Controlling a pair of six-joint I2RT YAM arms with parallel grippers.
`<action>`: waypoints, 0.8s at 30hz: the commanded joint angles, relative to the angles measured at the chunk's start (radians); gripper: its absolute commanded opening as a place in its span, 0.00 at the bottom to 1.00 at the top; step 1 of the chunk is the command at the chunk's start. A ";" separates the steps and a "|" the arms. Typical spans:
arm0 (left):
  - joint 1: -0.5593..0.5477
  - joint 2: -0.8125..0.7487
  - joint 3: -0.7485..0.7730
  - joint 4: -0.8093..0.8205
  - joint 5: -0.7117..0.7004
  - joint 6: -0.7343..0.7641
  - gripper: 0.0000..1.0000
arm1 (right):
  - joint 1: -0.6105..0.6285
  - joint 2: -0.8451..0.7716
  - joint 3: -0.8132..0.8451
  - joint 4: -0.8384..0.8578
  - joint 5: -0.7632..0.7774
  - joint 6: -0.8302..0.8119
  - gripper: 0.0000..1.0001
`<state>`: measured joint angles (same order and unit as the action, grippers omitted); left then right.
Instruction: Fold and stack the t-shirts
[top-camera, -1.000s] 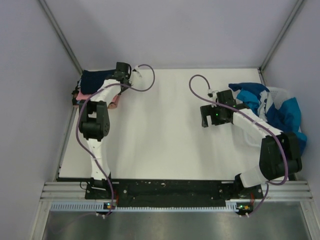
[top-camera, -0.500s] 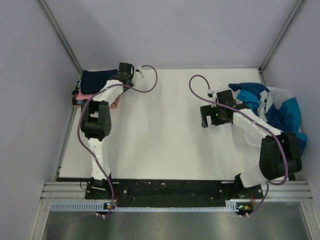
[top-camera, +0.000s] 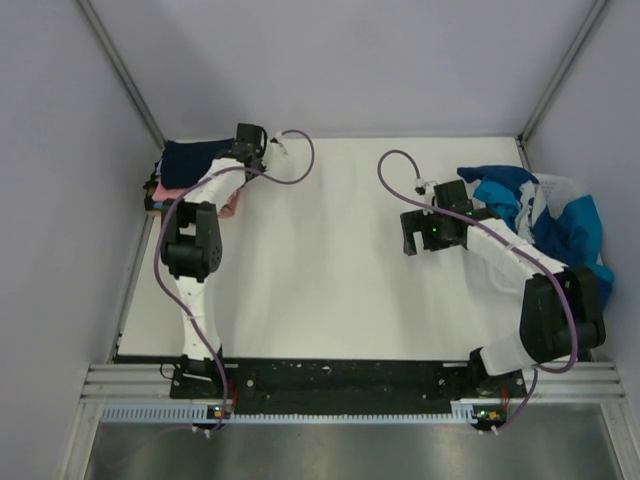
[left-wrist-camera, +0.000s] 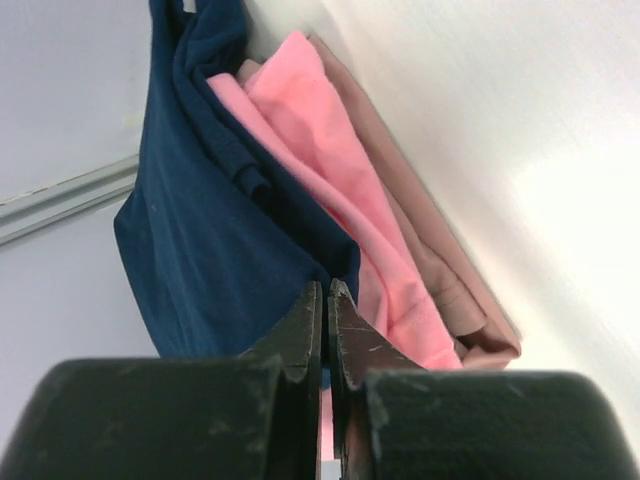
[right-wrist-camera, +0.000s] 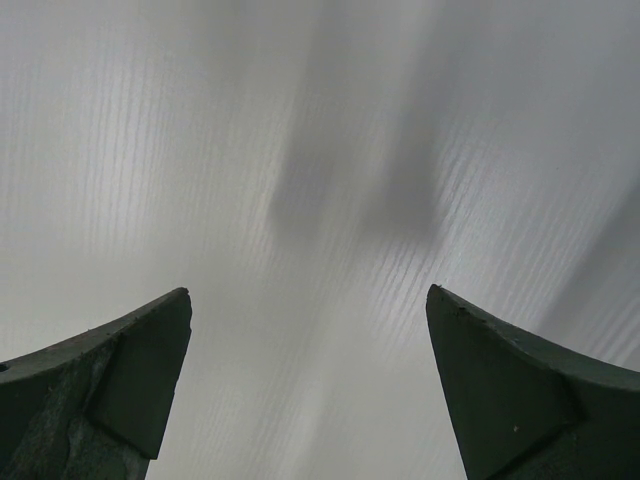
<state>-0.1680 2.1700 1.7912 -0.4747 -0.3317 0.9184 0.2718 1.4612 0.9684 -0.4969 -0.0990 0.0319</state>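
Observation:
A stack of folded t-shirts (top-camera: 190, 170) lies at the table's far left corner, the dark navy one (left-wrist-camera: 200, 200) on top, a pink one (left-wrist-camera: 330, 170) under it and a tan one (left-wrist-camera: 440, 270) lowest. My left gripper (top-camera: 230, 162) is at the stack's right edge. In the left wrist view its jaws (left-wrist-camera: 327, 300) are shut, tips on the navy hem, with no cloth visibly between them. A loose heap of blue, teal and white shirts (top-camera: 545, 215) lies at the far right. My right gripper (top-camera: 408, 238) hangs open and empty over bare table, left of that heap.
Grey walls and metal frame posts close in the table on the left, back and right. The stack sits against the left wall. A purple cable (top-camera: 290, 165) loops from the left wrist, another (top-camera: 395, 185) from the right. The white tabletop (top-camera: 320, 260) lies between the arms.
My left wrist shifted slightly right and back along the stack's edge a second ago, and is moving now. The right arm has not moved.

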 joint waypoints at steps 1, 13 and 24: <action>0.031 -0.188 0.016 -0.066 0.113 0.002 0.00 | 0.007 -0.045 -0.004 0.024 -0.010 -0.016 0.99; 0.097 -0.380 -0.226 -0.208 0.295 0.069 0.00 | 0.007 -0.055 -0.004 0.024 -0.033 -0.017 0.99; 0.097 -0.268 -0.290 -0.205 0.301 0.051 0.23 | 0.007 -0.071 -0.005 0.024 -0.039 -0.015 0.99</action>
<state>-0.0689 1.8584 1.4681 -0.6544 -0.0498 0.9878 0.2722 1.4410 0.9684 -0.4961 -0.1276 0.0254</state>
